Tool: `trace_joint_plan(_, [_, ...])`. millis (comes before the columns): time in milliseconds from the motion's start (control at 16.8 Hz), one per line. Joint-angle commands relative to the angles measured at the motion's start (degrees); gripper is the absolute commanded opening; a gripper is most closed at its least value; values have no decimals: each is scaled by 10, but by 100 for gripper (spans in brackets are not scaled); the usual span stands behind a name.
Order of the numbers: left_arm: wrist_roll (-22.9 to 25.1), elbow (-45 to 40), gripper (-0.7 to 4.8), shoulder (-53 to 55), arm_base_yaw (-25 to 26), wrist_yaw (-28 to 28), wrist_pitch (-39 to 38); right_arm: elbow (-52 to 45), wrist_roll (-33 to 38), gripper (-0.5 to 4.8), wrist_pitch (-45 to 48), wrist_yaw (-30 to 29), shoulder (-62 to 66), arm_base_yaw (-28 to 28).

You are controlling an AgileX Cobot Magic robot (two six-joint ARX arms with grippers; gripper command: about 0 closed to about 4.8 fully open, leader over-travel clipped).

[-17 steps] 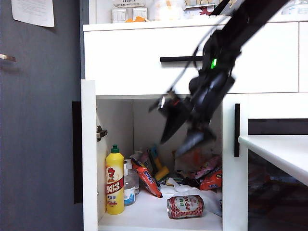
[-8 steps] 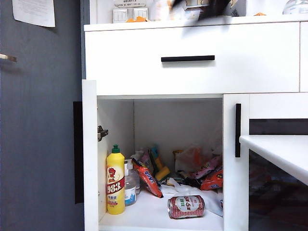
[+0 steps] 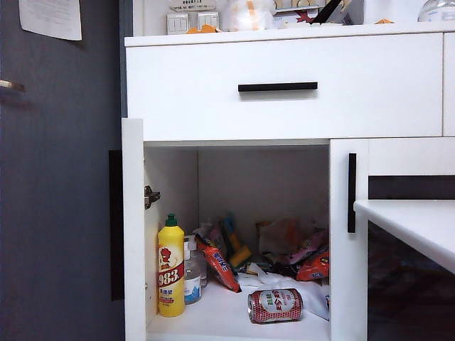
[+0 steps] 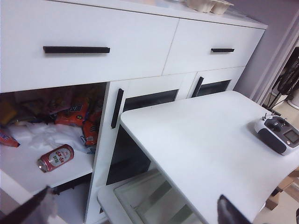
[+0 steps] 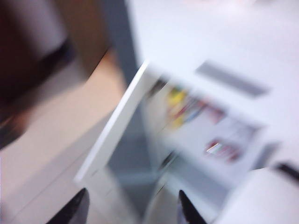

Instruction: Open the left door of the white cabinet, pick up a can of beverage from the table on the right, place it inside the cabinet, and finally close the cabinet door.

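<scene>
The white cabinet (image 3: pixel 284 106) has its left door (image 3: pixel 132 227) swung wide open and seen edge-on. A red can of beverage (image 3: pixel 275 305) lies on its side on the cabinet floor, and the left wrist view also shows this can (image 4: pixel 55 157). The table (image 3: pixel 419 220) juts in from the right. Neither gripper appears in the exterior view. My left gripper (image 4: pixel 131 214) hangs open and empty off the table's (image 4: pixel 210 140) near corner. My right gripper (image 5: pixel 131 212) is open with nothing between its fingers, back from the blurred open door (image 5: pixel 117 140) and can (image 5: pixel 224 150).
A yellow bottle (image 3: pixel 170 266) stands at the opening's left, with snack packets (image 3: pixel 306 259) behind the can. The right door (image 3: pixel 348 234) is shut. A remote controller (image 4: pixel 278 133) lies on the table. A white plastic frame (image 4: pixel 140 200) sits under the table.
The right arm, which hung in front of the cabinet opening a second ago, has lifted up out of the exterior view. The can lies where it was.
</scene>
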Motion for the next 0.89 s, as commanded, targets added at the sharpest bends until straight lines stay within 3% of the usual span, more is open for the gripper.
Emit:
trace_joint_plan(60, [8,1,479,1,0,5,9,1,12,241,17,69,-104,1])
trace_joint_plan(537, [8,1,479,23,0,15,13,-34,17,241,-48,124,-275,-23])
trace_joint_plan(656, [-16,1,479,55,0,19,1,-128,-6,241,-44,102,-301,-23])
trace_joint_plan(895, [-37,1,479,110,0,21,-7,-366,-18,241,102,29,-364,-23])
